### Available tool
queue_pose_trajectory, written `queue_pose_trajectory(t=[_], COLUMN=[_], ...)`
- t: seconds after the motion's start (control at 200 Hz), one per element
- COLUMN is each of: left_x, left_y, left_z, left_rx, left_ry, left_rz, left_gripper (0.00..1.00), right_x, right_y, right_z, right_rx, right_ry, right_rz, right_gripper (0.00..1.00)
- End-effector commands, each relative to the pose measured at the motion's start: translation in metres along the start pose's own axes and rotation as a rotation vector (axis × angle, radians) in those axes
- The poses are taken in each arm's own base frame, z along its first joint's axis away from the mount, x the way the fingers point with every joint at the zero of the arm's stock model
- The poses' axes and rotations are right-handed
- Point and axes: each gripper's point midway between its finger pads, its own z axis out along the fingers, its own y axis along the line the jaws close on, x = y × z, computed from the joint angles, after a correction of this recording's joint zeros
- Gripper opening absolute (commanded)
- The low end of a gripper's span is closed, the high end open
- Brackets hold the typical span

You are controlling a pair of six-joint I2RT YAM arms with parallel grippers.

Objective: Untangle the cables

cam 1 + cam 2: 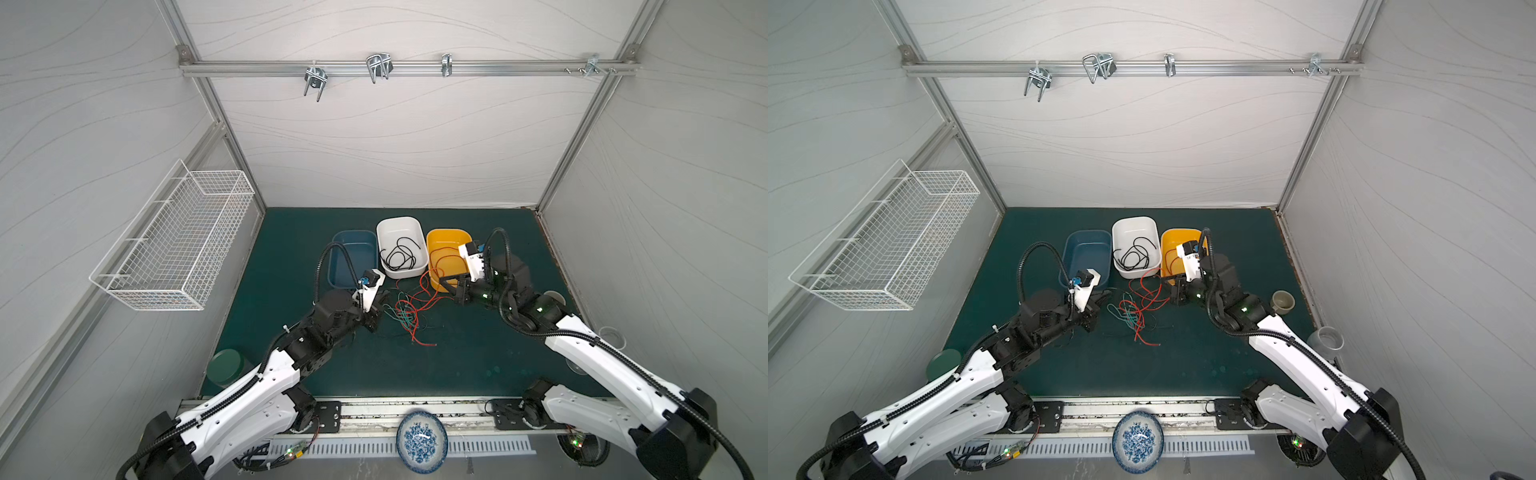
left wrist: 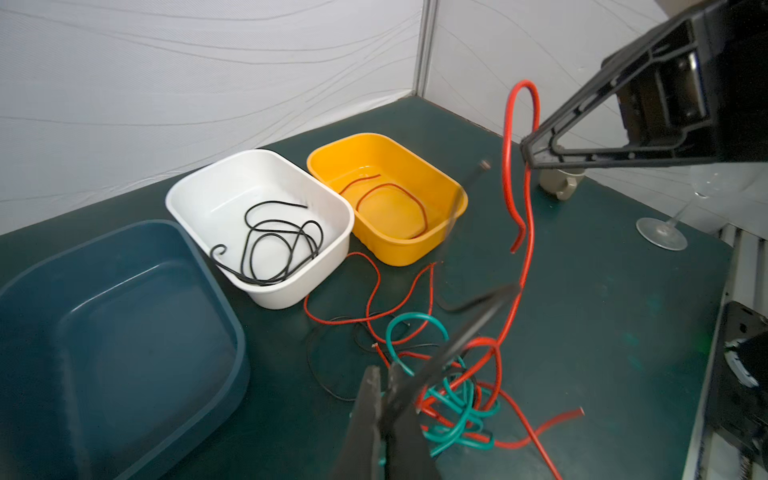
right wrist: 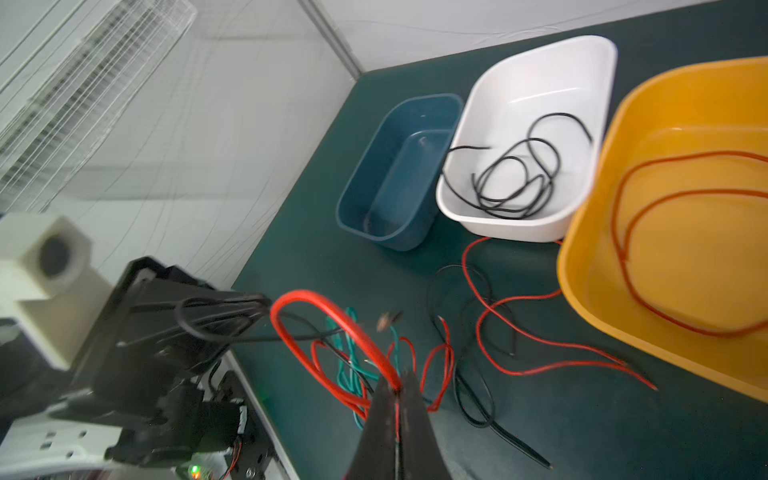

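The cables lie as a red, teal and black tangle [image 1: 409,313] [image 1: 1129,311] on the green mat in front of three bins. My left gripper [image 1: 385,296] [image 2: 384,372] is at the tangle's left edge, shut on a thin black cable [image 2: 478,328] that runs up from its jaws, blurred. My right gripper [image 1: 441,279] [image 3: 398,378] hangs above the tangle's right side. It is shut on a thick red cable [image 2: 508,137] [image 3: 332,316] that arches up and trails down into the tangle. Another black cable [image 1: 401,255] lies in the white bin, and a red one [image 2: 390,199] in the yellow bin.
The blue bin [image 1: 353,233], white bin [image 1: 399,226] and yellow bin [image 1: 446,237] stand in a row behind the tangle. A cup [image 1: 1283,301], a grey cup [image 1: 1327,338] and a wine glass [image 2: 665,232] stand on the right. A green lid [image 1: 226,365] lies front left, a patterned plate [image 1: 422,440] on the front rail.
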Motion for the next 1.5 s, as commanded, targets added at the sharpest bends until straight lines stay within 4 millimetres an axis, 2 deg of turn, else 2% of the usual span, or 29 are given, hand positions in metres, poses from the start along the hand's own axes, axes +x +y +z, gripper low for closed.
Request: queue_pose_trajectory(t=[0.0,0.145,0.315,0.48,0.715,0.855,1.045,1.335,1.495], left_x=[-0.013,-0.017,-0.027,-0.040,-0.056,-0.068,-0.103,-0.180,-0.207], left_y=[0.013,0.024,0.036,0.041,0.043,0.039,0.035,0.026,0.018], left_z=[-0.007,-0.012,-0.022,-0.039,-0.059,-0.068,-0.085,-0.126,-0.132], left_rx=[-0.081,-0.149,-0.219,-0.251,-0.261,-0.235,-0.216,-0.170,-0.124], left_ry=[-0.045,-0.056,-0.098,-0.180,-0.271,-0.319,-0.377,-0.506,-0.524], left_rz=[0.004,0.000,-0.005,-0.023,-0.053,-0.067,-0.082,-0.121,-0.131], left_gripper=[0.00,0.00,0.00,0.00,0.00,0.00,0.00,0.00,0.00], right_x=[0.002,0.017,0.032,0.053,0.078,0.084,0.098,0.115,0.116], right_y=[-0.035,-0.069,-0.097,-0.123,-0.140,-0.147,-0.156,-0.159,-0.155], right_z=[-0.009,-0.015,-0.022,-0.018,-0.006,-0.006,-0.003,0.007,0.011], right_rx=[0.119,0.185,0.273,0.329,0.343,0.368,0.391,0.390,0.392], right_ry=[-0.018,-0.001,-0.003,0.040,0.089,0.093,0.104,0.135,0.139], right_rz=[0.132,0.251,0.305,0.388,0.426,0.412,0.406,0.391,0.364], right_gripper=[0.00,0.00,0.00,0.00,0.00,0.00,0.00,0.00,0.00])
